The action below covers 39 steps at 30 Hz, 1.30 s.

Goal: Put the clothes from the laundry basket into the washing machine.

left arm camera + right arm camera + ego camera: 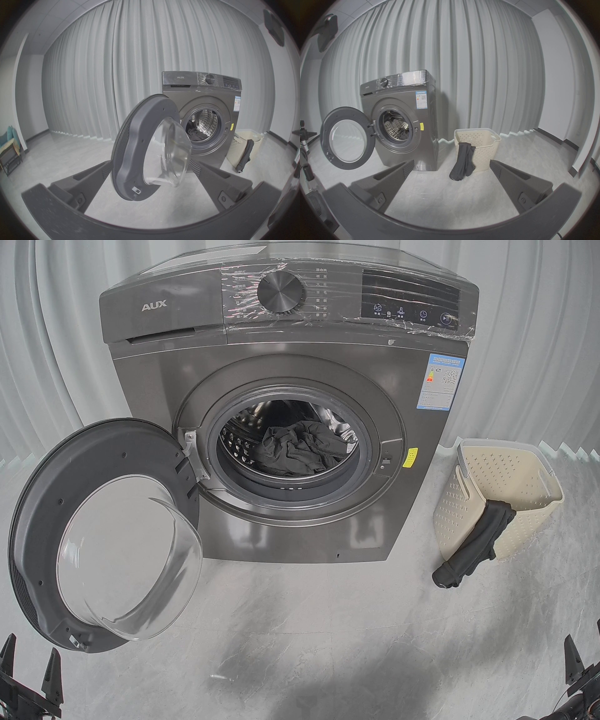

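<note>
A pale pleated curtain hangs behind everything, well beyond both sets of my fingers. In front of it the grey washing machine stands on the floor, ahead of my left fingers and apart from them. Its round door is swung wide open on the hinge and is the thing nearest those fingers, the glass bowl facing them. The cream perforated laundry basket sits just beside the machine, ahead of my right fingers and well apart from them. A heap of dark clothes lies inside the drum, far from both sets of fingers. One dark garment is draped over the basket's near rim, its lower end on the floor on the side toward my right fingers. My left fingers are spread apart, holding nothing. My right fingers are likewise spread apart and bare, well above the floor.
</note>
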Tool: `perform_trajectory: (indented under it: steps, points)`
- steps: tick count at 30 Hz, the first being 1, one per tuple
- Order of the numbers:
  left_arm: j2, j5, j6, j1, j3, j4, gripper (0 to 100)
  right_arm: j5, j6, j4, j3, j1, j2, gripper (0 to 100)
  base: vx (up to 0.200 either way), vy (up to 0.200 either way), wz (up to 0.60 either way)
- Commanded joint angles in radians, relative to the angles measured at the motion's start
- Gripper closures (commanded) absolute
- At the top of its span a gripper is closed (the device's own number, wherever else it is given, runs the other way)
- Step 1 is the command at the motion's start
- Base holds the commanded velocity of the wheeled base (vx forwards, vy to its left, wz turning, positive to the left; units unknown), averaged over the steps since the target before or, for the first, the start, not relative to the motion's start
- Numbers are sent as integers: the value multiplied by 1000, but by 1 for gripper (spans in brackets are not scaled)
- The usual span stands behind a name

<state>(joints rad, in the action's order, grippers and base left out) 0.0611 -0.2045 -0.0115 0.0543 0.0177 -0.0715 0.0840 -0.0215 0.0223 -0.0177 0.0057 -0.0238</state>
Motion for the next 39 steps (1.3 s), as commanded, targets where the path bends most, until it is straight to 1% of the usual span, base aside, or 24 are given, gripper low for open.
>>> perform_trajectory:
  steps: [1,2,3,4,5,6,7,8,9,10,11,12,14,15,16,39]
  points:
    - [-58,51,34,-56,-18,6,0,-90,2,-15,18,-7,16,0,0,0,0]
    - [-58,83,24,-56,-12,15,0,-101,2,-22,18,-7,16,0,0,0,0]
    - [-58,89,21,-54,-10,18,0,-96,0,-24,16,-7,16,0,0,0,0]
    - [-58,102,2,-56,-5,39,0,-67,-3,-21,18,-10,19,0,0,0,0]
    - [-58,94,-12,-54,-2,53,0,-59,-5,-22,18,-10,19,0,0,0,0]
    - [-60,88,-13,-54,-1,55,0,-58,-6,-22,18,-12,19,0,0,0,0]
    - [-60,89,-8,-56,-1,55,0,-58,-5,-22,18,-13,19,0,0,0,0]
    - [-61,100,-10,-56,-7,48,0,-58,-5,-22,18,-12,19,0,0,0,0]
    - [-61,112,-22,-56,-7,50,0,-58,-5,-22,18,-12,19,0,0,0,0]
    - [-60,149,-31,-54,-10,56,0,-58,-5,-22,18,-10,19,0,0,0,0]
    - [-60,194,-28,-53,-13,64,0,-59,-3,-22,18,-9,21,0,0,0,0]
    - [-60,220,-30,-54,-13,65,0,-59,-2,-22,18,-10,19,0,0,0,0]
    - [-60,211,-28,-54,-15,70,0,-59,2,-21,18,-10,21,0,0,0,0]
    - [-60,197,-27,-54,-15,70,0,-59,2,-21,18,-10,19,0,0,-200,0]
    - [-60,195,-27,-54,-15,70,0,-59,2,-21,18,-10,19,0,0,-200,0]
    - [-60,197,-27,-54,-15,70,0,-59,2,-21,18,-10,19,0,0,-200,0]
